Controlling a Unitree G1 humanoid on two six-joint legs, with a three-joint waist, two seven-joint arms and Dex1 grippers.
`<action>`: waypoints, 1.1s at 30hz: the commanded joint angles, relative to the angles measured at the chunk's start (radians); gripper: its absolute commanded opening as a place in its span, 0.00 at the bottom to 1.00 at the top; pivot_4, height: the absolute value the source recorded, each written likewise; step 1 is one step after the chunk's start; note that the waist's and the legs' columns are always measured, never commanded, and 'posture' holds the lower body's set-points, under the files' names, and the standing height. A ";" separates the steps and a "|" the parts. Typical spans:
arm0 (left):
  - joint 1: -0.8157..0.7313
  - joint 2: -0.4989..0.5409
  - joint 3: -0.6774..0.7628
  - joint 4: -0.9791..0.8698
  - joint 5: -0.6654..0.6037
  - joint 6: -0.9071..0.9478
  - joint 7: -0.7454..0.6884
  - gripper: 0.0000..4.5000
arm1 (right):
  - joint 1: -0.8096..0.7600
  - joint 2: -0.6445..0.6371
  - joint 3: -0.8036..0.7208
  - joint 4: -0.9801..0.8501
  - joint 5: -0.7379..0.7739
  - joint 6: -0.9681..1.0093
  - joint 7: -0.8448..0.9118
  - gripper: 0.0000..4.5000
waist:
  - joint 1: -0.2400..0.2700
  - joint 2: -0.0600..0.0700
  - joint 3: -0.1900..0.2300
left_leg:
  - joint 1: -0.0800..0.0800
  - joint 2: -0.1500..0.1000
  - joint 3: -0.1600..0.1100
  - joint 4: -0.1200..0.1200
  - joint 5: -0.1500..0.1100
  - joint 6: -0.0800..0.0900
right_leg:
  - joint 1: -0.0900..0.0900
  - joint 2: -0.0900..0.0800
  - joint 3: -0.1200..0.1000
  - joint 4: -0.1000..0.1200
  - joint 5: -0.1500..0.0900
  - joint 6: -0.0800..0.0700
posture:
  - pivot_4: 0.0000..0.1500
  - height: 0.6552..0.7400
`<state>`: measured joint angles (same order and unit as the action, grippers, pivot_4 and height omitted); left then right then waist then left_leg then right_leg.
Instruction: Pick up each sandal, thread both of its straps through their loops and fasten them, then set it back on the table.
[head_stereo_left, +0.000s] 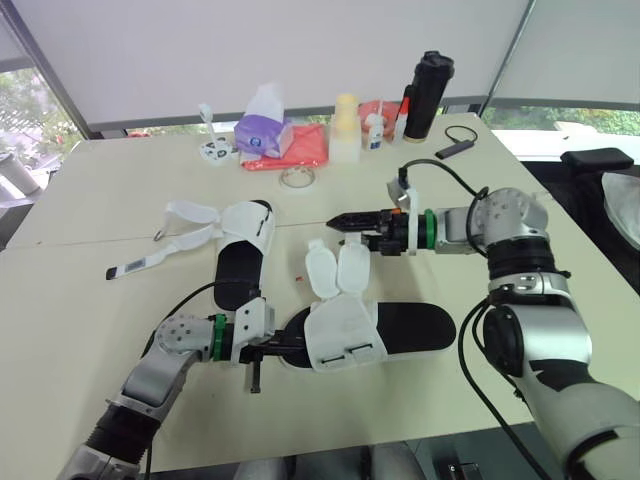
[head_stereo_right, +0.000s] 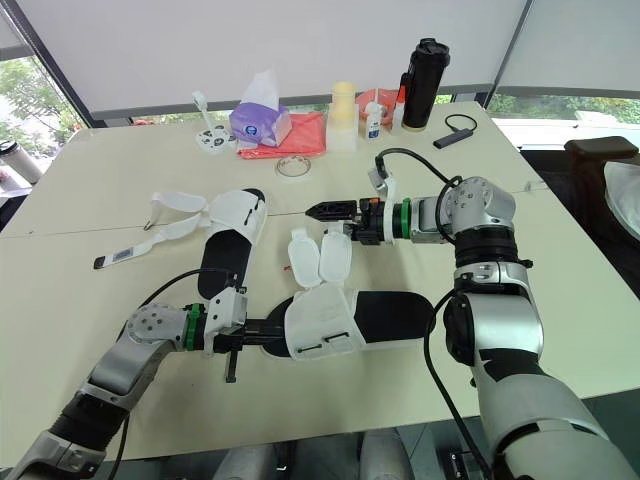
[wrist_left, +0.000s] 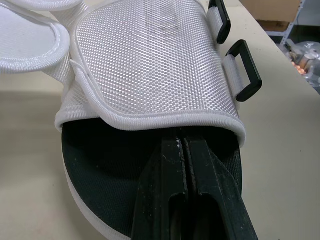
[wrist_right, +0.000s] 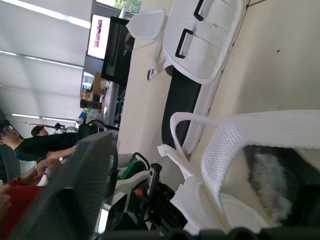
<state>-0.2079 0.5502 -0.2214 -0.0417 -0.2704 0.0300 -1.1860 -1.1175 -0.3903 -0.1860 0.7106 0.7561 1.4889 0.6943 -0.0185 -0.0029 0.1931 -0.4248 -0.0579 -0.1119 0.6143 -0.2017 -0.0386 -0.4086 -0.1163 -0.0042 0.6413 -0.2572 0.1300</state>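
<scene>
The left gripper (wrist_left: 183, 139) has its two fingers pressed together with nothing between them. The tips poke under the white top of the near sandal (head_stereo_left: 340, 335) and lie on its black sole. This sandal lies on the table (head_stereo_left: 90, 330) near the front edge, its long way going left to right. Its two straps (head_stereo_left: 322, 270) are undone. The right gripper (head_stereo_left: 342, 220) hangs just beyond them, open and empty, pointing left. The other sandal (head_stereo_left: 245, 240) lies behind, pointing away.

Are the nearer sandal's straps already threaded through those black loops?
No, both black loops on the nearer sandal stand empty and its two straps lie flipped open.
</scene>
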 joint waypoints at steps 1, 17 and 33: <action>0.009 0.001 -0.005 -0.017 0.006 -0.004 0.008 0.00 | -0.038 -0.006 -0.037 -0.046 0.015 0.008 0.016 0.49 | 0.000 0.000 0.000 | 0.000 0.000 0.000 0.000 0.000 0.000 | 0.000 0.000 0.000 0.001 0.000 0.000 | 1.00 1.00; 0.000 -0.004 -0.019 0.011 0.009 -0.001 -0.001 0.00 | 0.577 -0.401 0.394 -1.166 -0.208 -0.672 0.386 0.00 | 0.006 -0.001 -0.001 | 0.000 0.000 -0.001 0.001 0.000 0.000 | 0.000 0.000 0.000 0.004 -0.002 0.002 | 1.00 1.00; -0.027 0.008 -0.025 0.034 0.010 0.000 -0.039 0.00 | 0.759 -0.399 0.551 -0.746 -1.130 -2.313 0.108 0.00 | 0.006 -0.005 -0.003 | 0.016 0.001 0.001 -0.002 0.000 -0.001 | 0.018 -0.001 0.001 -0.011 -0.003 -0.004 | 1.00 1.00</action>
<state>-0.2338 0.5485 -0.2454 -0.0134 -0.2691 0.0322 -1.2209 -0.3594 -0.7957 0.3546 -0.0765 -0.2957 -0.7283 0.8556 -0.0124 -0.0076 0.1898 -0.4090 -0.0568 -0.1106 0.6116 -0.2019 -0.0399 -0.3904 -0.1173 -0.0034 0.6310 -0.2599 0.1263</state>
